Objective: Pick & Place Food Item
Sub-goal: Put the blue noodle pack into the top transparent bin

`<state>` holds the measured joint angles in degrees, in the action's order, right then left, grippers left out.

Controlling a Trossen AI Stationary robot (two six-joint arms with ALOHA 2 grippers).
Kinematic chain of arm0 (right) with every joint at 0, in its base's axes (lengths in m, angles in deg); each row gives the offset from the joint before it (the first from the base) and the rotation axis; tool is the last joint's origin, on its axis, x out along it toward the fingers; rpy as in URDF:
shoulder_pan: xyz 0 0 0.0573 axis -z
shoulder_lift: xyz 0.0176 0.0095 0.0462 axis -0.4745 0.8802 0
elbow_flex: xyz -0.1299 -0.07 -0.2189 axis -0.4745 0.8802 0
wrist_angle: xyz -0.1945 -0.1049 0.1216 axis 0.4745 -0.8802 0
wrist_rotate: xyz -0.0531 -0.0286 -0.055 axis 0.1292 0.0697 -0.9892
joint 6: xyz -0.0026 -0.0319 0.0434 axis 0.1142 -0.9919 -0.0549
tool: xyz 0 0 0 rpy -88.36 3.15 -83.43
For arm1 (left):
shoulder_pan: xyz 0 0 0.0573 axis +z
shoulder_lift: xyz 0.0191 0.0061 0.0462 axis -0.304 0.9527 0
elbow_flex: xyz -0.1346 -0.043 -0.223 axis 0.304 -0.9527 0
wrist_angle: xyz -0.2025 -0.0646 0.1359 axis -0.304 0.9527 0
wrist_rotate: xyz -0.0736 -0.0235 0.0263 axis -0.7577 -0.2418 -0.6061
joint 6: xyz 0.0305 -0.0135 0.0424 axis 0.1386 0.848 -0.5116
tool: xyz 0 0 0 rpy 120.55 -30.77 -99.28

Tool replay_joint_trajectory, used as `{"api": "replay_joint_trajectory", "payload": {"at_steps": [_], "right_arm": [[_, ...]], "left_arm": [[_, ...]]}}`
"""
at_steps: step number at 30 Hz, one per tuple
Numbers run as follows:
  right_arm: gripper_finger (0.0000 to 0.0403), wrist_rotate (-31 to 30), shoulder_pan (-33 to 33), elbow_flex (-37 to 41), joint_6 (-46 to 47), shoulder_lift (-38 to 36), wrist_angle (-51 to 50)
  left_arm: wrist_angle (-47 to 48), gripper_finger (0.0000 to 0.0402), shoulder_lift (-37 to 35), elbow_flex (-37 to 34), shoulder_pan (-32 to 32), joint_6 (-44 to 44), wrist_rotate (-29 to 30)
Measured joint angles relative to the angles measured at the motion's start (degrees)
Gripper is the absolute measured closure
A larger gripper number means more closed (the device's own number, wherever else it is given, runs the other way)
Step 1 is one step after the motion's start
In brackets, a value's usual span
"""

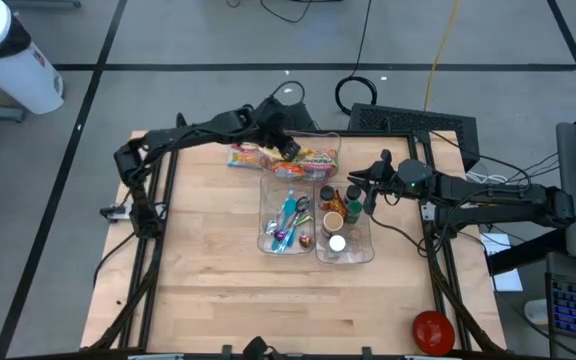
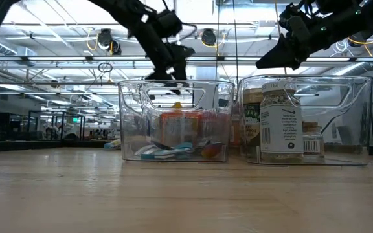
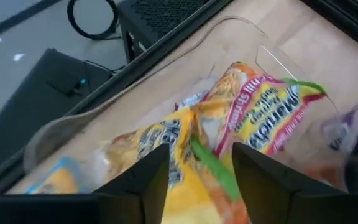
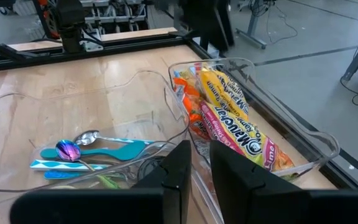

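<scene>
Several orange-and-yellow noodle packets lie in a clear bin at the table's far side, also seen in the right wrist view as packets. My left gripper hangs open above this bin's rim. Its fingers stand apart over the packets, clear of them. My right gripper waits shut and holds nothing. It hangs above the bin of jars, near the table's right side.
A clear bin with a teal utensil and spoons stands in front of the packet bin, beside the jar bin. A red round object sits at the near right corner. Bare wood covers the table's left and near parts.
</scene>
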<state>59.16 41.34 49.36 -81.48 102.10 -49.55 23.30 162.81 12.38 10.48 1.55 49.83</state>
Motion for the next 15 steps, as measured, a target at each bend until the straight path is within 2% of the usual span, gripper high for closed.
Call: {"api": "replay_joint_trajectory", "payload": {"at_steps": [7,11,15], "right_arm": [[0.0353,0.10,0.00,0.00,0.02,0.00,-1.20],[0.0353,0.12,0.00,0.00,0.76,0.00,-2.14],[0.0353,0.13,0.00,0.00,1.51,0.00,-3.27]], "left_arm": [[8.95,0.0187,-7.12,-0.30,-1.53,-1.74,7.11],[8.43,0.0183,-10.69,-3.43,-2.23,-3.83,5.62],[2.47,0.0183,-14.60,-11.34,-0.16,-2.88,5.77]]}}
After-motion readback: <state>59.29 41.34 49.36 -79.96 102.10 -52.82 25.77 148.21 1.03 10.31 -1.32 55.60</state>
